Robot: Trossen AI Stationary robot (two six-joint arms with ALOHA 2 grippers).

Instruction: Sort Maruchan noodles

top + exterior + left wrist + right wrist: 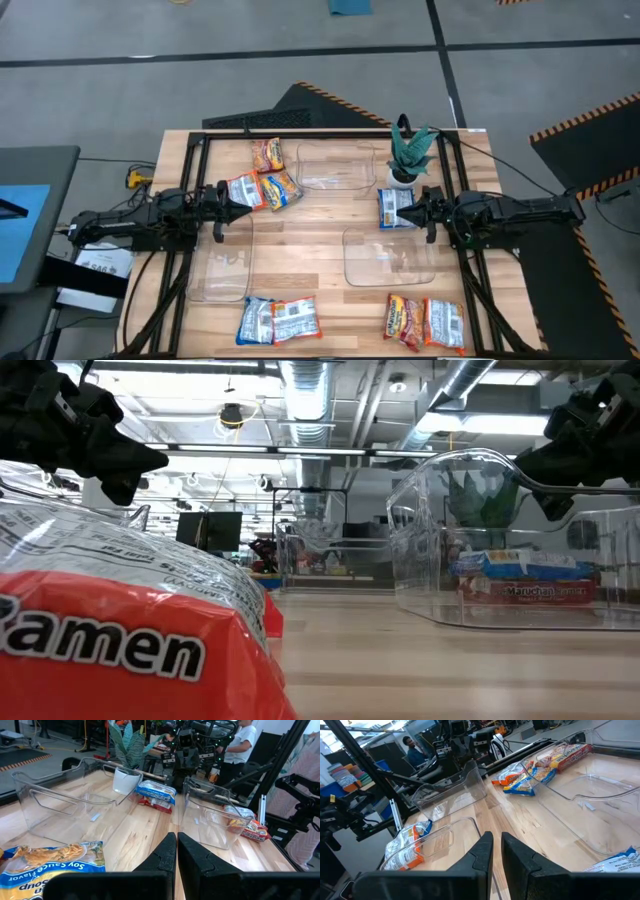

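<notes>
Several Maruchan packets lie flat on the table: an orange-red one (pixel 267 155), a blue-white one (pixel 243 190) and an orange one (pixel 281 188) toward the far left. A blue one (pixel 396 208) lies by the plant. Two pairs lie at the near edge, blue (pixel 255 320) with orange (pixel 297 318) and red (pixel 403 320) with whitish-red (pixel 444 322). My left gripper (pixel 246 208) (pixel 176 845) is shut and hovers just nearer than the blue-white packet (pixel 50 865). My right gripper (pixel 406 214) (pixel 496 845) is slightly open and hovers above the blue packet's (pixel 620 862) edge.
Three clear plastic bins stand on the table: one at the far middle (pixel 336 167), one right of centre (pixel 390 258), one at the left (pixel 222 260). A green potted plant (pixel 410 150) stands at the far right. A black frame (pixel 300 133) runs around the table. A person (pixel 242 740) stands beyond it.
</notes>
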